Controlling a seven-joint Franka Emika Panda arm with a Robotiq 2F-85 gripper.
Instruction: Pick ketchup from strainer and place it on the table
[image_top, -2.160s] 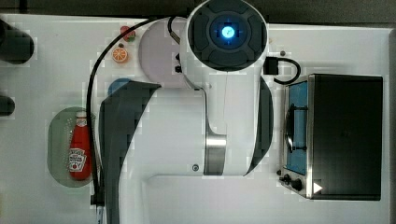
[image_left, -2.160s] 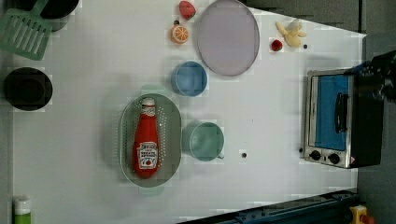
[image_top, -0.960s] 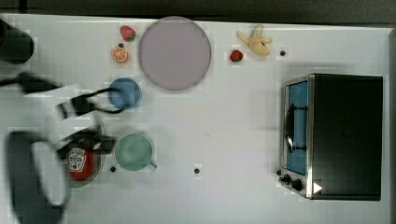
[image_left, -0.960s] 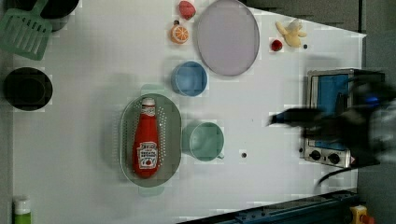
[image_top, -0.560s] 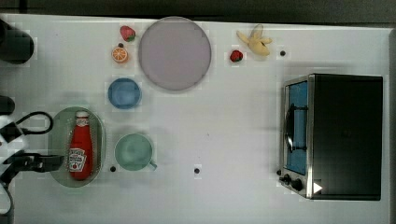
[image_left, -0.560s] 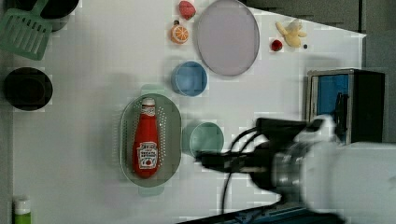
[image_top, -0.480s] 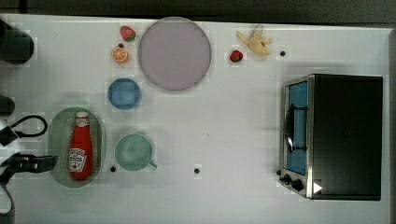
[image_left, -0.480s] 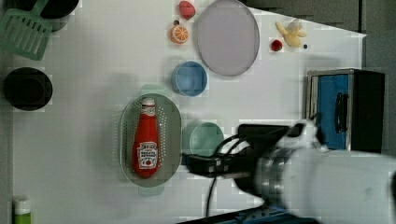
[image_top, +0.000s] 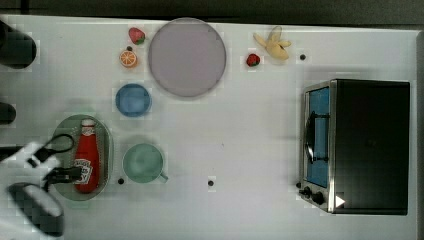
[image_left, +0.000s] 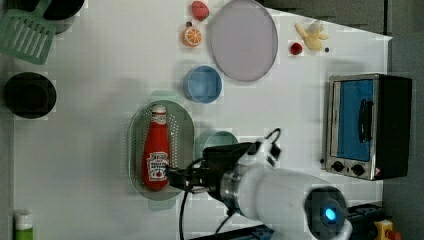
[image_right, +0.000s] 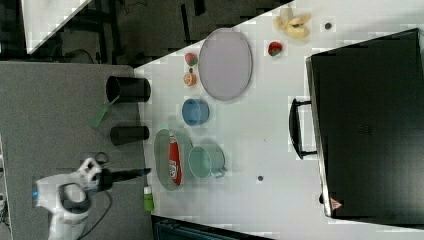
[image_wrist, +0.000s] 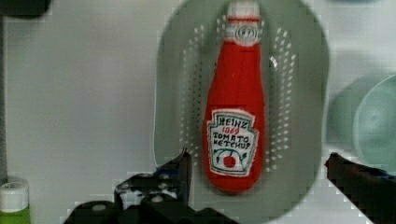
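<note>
strainer (image_wrist: 308, 93) — holds ketchup (image_wrist: 236, 112) lying flat | gripper (image_wrist: 257, 163) — jaws wide, empty

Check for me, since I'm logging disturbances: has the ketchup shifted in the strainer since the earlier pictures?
No. In the left view the ketchup lies in the strainer as before, cap toward the blue bowl, beside the green mug.

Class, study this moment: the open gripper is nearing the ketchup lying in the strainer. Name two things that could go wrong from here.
1. The ketchup lies flat in the strainer; the open gripper sits near its bottom end, so a grip there might let the bottle tip or slip.
2. The green mug stands close beside the strainer, so a wide finger could knock it on the way down.
</note>
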